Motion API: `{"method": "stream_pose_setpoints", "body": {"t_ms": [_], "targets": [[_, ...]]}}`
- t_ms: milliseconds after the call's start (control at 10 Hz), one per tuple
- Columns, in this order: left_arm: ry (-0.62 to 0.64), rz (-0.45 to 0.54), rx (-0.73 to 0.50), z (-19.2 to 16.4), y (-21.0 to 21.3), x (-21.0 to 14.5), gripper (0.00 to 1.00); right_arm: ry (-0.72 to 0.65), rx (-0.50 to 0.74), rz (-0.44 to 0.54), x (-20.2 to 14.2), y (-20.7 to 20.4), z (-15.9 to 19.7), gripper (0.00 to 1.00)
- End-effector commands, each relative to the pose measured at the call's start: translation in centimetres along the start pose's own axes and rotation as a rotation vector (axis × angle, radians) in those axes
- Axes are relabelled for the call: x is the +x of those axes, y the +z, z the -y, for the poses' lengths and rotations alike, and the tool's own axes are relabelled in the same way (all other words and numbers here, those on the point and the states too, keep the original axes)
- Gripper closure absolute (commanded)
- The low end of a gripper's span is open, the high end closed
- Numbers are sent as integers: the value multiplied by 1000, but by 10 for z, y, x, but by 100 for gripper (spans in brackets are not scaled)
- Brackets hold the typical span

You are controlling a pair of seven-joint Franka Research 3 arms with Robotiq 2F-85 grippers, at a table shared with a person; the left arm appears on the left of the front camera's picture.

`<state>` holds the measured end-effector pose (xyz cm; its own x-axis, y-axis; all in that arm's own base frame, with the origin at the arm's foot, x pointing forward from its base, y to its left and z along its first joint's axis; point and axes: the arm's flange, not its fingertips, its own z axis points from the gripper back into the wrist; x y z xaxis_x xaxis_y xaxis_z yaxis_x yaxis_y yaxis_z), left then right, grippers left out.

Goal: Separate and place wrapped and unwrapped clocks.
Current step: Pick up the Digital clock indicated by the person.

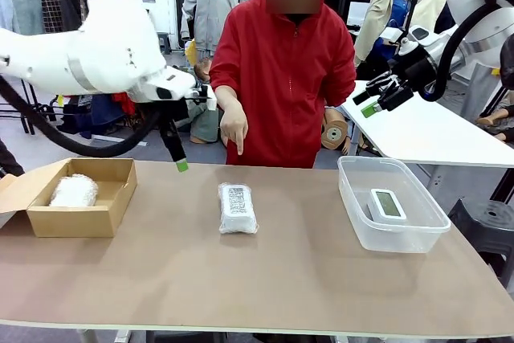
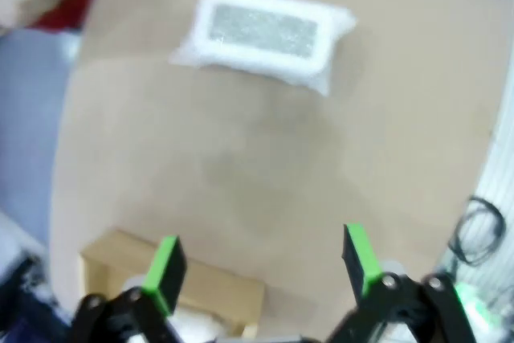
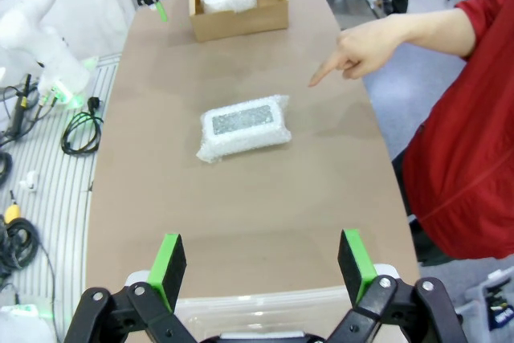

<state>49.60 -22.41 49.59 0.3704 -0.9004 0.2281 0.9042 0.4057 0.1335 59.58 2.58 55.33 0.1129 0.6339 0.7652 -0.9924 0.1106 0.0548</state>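
Middle of the tan brown table (image 1: 265,287): a palm-sized bundle in white bubble wrap with a clock's grey screen showing through, lying flat, screen up, apart from everything else.

Near the left edge: an open brown cardboard box (image 1: 72,221), and inside it a second white bubble-wrap bundle (image 1: 74,190), no screen visible.

On the right: a clear rectangular plastic tub (image 1: 405,238), and in it a bare white rounded-rectangular clock with a grey-green screen (image 1: 387,205), screen up.

Beyond the far edge: a person in a red jacket, one hand (image 1: 234,128) lowered, forefinger pointing down toward the middle bundle, not touching it.

Left gripper (image 2: 261,267): hangs in the air over the table, between the box and the middle bundle, fingers pointing down, jaws spread wide, nothing between them.

Right gripper (image 3: 261,259): held high at the far right, above and beyond the tub, well clear of the table, jaws likewise wide apart and empty.
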Motion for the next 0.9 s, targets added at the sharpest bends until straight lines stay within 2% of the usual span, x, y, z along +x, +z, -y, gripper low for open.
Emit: {"method": "stream_pose_setpoints", "body": {"t_ms": [0, 100, 400, 600, 800], "targets": [[292, -313, 152, 20, -24, 37, 0, 7, -7, -12, 2, 0, -1, 0], [335, -379, 230, 31, -37, 55, 0, 7, -7, -12, 2, 0, -1, 0], [525, -404, 105, 60, -66, 100, 0, 7, -7, -12, 2, 0, -1, 0], [661, -445, 84, 64, -84, 113, 0, 7, -7, -12, 2, 0, -1, 0], [779, -403, 96, 58, -92, 118, 0, 7, -7, -12, 2, 0, -1, 0]]}}
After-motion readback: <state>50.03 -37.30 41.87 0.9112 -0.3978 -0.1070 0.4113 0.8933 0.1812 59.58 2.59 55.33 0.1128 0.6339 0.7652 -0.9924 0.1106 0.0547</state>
